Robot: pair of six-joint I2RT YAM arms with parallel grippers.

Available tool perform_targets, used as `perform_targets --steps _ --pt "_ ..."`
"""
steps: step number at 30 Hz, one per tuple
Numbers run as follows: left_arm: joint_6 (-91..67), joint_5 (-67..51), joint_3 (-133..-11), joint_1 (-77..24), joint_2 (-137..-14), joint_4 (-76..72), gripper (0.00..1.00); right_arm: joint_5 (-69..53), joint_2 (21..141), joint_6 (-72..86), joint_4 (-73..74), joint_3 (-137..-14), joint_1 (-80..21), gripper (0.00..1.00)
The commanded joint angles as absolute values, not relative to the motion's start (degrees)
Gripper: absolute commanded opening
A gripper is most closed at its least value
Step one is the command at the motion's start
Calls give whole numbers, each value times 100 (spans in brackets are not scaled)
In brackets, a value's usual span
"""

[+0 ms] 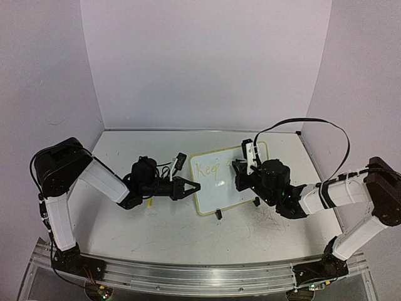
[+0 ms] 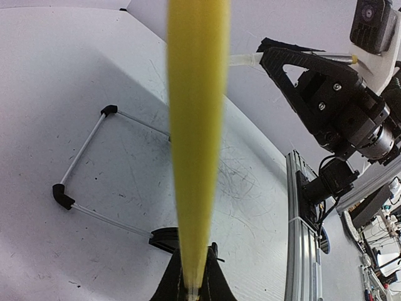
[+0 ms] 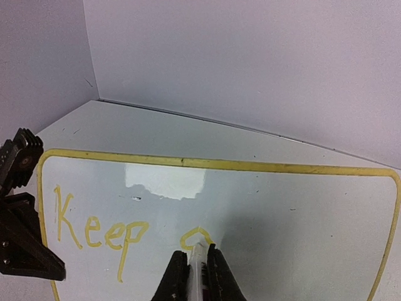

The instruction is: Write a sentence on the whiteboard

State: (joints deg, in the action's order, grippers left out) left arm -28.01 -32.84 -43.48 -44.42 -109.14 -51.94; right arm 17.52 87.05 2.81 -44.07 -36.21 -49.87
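Yellow-green "Keep" and a half-formed next letter are all of the sentence (image 3: 100, 232) written on the whiteboard (image 1: 216, 194) at the middle of the table (image 1: 125, 219), right gripper (image 3: 198, 256) pinching the marker (image 3: 199, 271), left gripper (image 1: 193, 186) clamped on its left rim

The whiteboard (image 1: 219, 191) is a small white rectangle with rounded corners and a thin pale yellow-green rim (image 3: 207, 164). It sits on the desk (image 1: 144, 232), just toward 3 o'clock from the desk's middle. It is turned slightly, its near edge climbing toward 2 o'clock, and two small black clip feet (image 1: 218, 214) stand on that edge. How steeply it leans cannot be told. The sentence (image 3: 100, 233) is unfinished: pale yellow-green handwriting reads "Keep" toward the board's 10 o'clock corner, with a tall K and a long-tailed p. At 3 o'clock of that word lies a small closed loop (image 3: 197, 237). A bright glare patch shows at 12 o'clock of the writing
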Motion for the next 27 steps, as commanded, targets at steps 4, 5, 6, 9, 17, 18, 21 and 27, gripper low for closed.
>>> perform_targets --steps 4,5,6,9,17,18,21,27 --pt "-2698 -3170 -4407 -4433 -10795 -4824 0 2062 8753 174 -4600 -3689 -4936 0" --pt "-2698 -3177 -4414 -4437 -10801 -4825 0 2066 8768 151 -4613 -3706 -4938 0" --pt "-2698 -3177 -4415 -4437 -10800 -4824 0 2071 8780 136 -4626 -3726 -4937 0" --pt "-2694 -3177 -4424 -4434 -10802 -4818 0 2070 8817 101 -4649 -3780 -4935 0" --pt "-2697 -3192 -4430 -4439 -10845 -4825 0 2113 8844 52 -4666 -3842 -4936 0" --pt "-2697 -3191 -4432 -4442 -10846 -4823 0 2111 8857 50 -4665 -3864 -4934 0" --pt "-2698 -3191 -4443 -4438 -10846 -4824 0 2118 8868 47 -4665 -3880 -4937 0" --pt "-2698 -3190 -4440 -4438 -10845 -4819 0 2106 8850 185 -4463 -3769 -4932 0"
